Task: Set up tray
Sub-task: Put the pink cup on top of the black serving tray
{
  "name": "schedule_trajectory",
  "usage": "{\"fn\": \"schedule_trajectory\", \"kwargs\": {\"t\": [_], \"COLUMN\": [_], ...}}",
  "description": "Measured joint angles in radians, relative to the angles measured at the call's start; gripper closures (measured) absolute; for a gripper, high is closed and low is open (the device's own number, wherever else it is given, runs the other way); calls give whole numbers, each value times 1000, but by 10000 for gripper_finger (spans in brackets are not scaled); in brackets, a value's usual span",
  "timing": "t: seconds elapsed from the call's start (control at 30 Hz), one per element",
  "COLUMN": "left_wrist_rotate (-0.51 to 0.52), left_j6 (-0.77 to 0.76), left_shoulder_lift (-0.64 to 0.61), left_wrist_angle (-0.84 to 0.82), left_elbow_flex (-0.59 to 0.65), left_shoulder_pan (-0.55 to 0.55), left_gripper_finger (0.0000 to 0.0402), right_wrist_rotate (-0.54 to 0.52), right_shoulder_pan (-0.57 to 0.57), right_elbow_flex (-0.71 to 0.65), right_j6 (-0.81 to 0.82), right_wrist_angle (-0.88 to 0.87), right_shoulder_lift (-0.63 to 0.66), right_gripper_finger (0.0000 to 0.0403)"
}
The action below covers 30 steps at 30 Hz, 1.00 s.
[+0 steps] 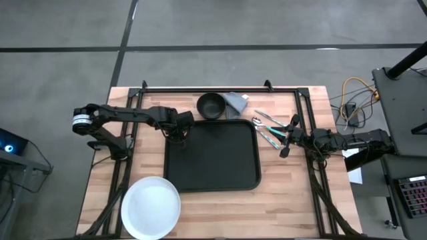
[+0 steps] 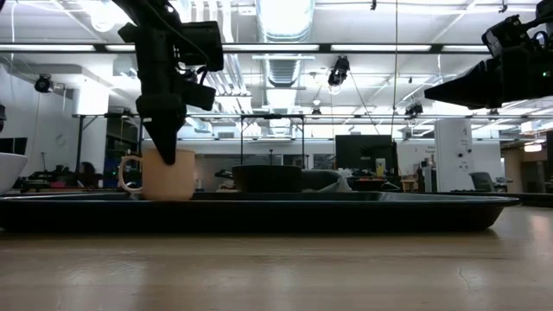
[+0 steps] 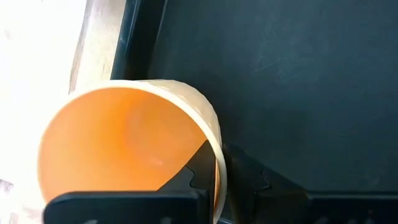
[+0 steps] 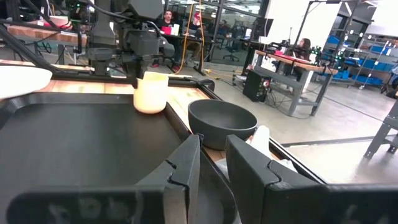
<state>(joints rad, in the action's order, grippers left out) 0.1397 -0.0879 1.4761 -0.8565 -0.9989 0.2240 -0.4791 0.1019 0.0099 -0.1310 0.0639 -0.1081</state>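
Note:
A cream cup [image 2: 164, 175] with an orange inside stands upright in the far left corner of the black tray [image 1: 212, 155], its handle [image 2: 128, 173] toward the table's left. My left gripper [image 3: 219, 177] comes down on the cup from above and is shut on its wall; in the high view it hides the cup. My right gripper [image 4: 212, 163] waits level at the table's right side, by the tray's right edge, open with nothing between its fingers. My left gripper pinches the cup's wall at the rim [image 3: 217, 163], on the near side, one finger inside the cup and one outside. The fingers point steeply down from above. The cup is upright with its bottom at the tray's floor [image 2: 164, 199].
A black bowl [image 1: 211, 105] and a grey cloth [image 1: 235, 101] lie just beyond the tray's far edge. Cutlery [image 1: 267, 130] lies right of the tray, near my right gripper. A round white plate [image 1: 151, 207] sits at the near left, off the tray.

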Motion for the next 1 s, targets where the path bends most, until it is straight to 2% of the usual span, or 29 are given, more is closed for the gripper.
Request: {"fn": "schedule_trajectory", "kwargs": {"t": [0.77, 1.0], "left_wrist_rotate": [0, 1], "left_j6": [0, 2], "left_shoulder_lift": [0, 0], "left_wrist_angle": [16, 8], "left_elbow_flex": [0, 26], "left_shoulder_pan": [-1, -1], "left_gripper_finger": [391, 348], "right_wrist_rotate": [0, 0], "right_shoulder_pan": [0, 0], "right_elbow_flex": [0, 0], "right_j6": [0, 0], "right_wrist_angle": [0, 0], "right_shoulder_lift": [0, 0], "right_gripper_finger": [335, 335]}}
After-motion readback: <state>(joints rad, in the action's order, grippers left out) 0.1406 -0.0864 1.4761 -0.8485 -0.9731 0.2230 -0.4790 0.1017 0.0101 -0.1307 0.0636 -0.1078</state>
